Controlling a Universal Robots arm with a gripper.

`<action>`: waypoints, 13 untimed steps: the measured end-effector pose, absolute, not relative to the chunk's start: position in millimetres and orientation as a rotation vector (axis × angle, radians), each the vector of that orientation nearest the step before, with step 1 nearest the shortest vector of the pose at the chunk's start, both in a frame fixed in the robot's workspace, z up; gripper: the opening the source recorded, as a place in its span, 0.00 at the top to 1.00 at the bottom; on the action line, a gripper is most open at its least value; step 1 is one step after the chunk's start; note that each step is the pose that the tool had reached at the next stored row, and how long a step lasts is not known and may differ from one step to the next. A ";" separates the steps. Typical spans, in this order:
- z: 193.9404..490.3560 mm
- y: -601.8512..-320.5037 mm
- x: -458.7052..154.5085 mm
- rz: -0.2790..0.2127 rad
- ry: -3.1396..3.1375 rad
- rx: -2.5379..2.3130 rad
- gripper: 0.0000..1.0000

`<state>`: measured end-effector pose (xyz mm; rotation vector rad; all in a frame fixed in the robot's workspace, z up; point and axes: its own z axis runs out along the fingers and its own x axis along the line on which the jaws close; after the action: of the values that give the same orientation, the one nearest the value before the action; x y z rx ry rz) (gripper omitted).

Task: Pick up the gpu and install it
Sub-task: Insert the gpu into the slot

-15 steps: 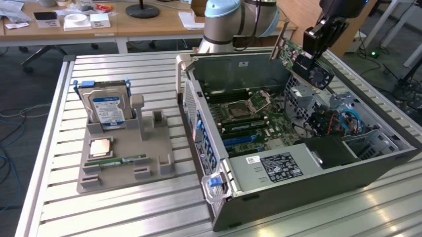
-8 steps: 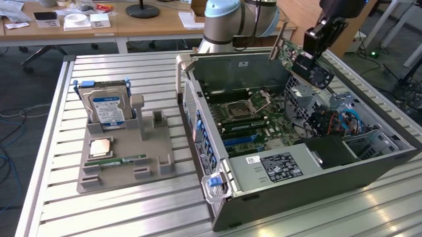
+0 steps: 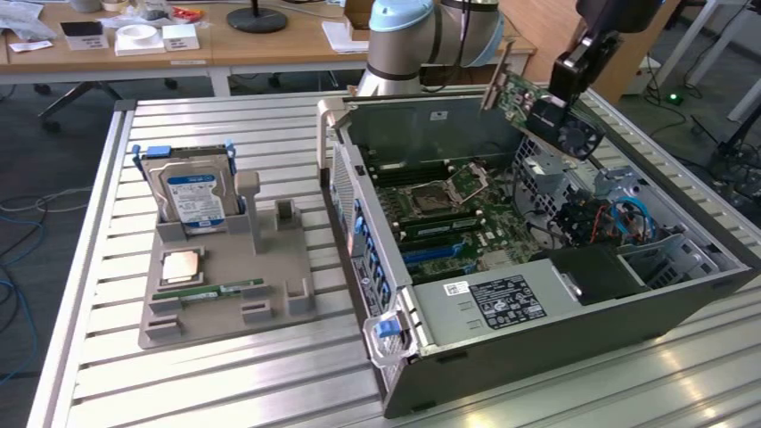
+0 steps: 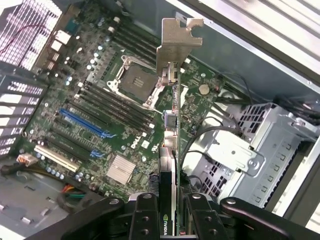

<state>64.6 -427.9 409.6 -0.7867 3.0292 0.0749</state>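
The fingers (image 4: pixel 145 214) are clenched on the gpu (image 4: pixel 171 145), which hangs edge-on above the motherboard (image 4: pixel 125 135) of the open computer case (image 3: pixel 356 192), its silvery bracket (image 4: pixel 178 42) at the far end. A small green-and-white logo sits on the card near the fingers; its lettering is unclear. The power supply (image 3: pixel 505 299) carries one black label, unreadable. A drive cage (image 4: pixel 250 150) stands beside the card. On the tabletop (image 3: pixel 214 125), one grey holder (image 3: pixel 256 267) carries one hard drive (image 3: pixel 196 196) with a blue-white label, one processor (image 3: pixel 178 266) and one memory stick (image 3: pixel 208 290).
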 end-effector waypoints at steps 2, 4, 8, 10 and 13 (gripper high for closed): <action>409.6 -427.9 64.6 0.075 3.019 -0.828 0.74; 409.5 -427.9 64.6 0.076 3.008 -0.868 0.74; 409.5 -427.9 64.6 0.076 2.985 -0.949 0.74; 409.5 -427.9 64.6 0.076 2.973 -0.988 0.74; 409.5 -427.9 64.6 0.076 2.953 -1.048 0.74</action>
<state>64.6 -427.9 409.5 -1.0483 2.9533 0.0764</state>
